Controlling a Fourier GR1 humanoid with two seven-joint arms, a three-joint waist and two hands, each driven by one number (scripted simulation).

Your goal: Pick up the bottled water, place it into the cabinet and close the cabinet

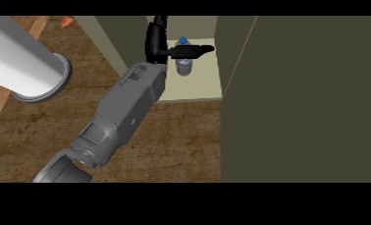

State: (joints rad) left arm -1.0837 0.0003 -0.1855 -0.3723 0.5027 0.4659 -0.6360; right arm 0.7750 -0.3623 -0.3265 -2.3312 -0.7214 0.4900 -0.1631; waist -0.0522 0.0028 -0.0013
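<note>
**Bottled water standing in the cabinet, hand beside it**

No brand, label text or other writing is readable on the bottled water (pixel 184 61); only a blue cap, a clear body and a pale label band are showing.

One grey forearm (pixel 123 113) is extending from the lower left edge up into the cabinet (pixel 239 52). Which arm it is cannot be told from this view. Its black hand (pixel 161 42) is reaching past the cabinet's front edge, with its fingers running straight up and the thumb (pixel 194 50) sticking out sideways across the bottle's upper part. Whether the thumb is touching the bottle cannot be told.

The bottled water is standing upright on the pale shelf (pixel 203 84), just beside the hand on its thumb side
</note>
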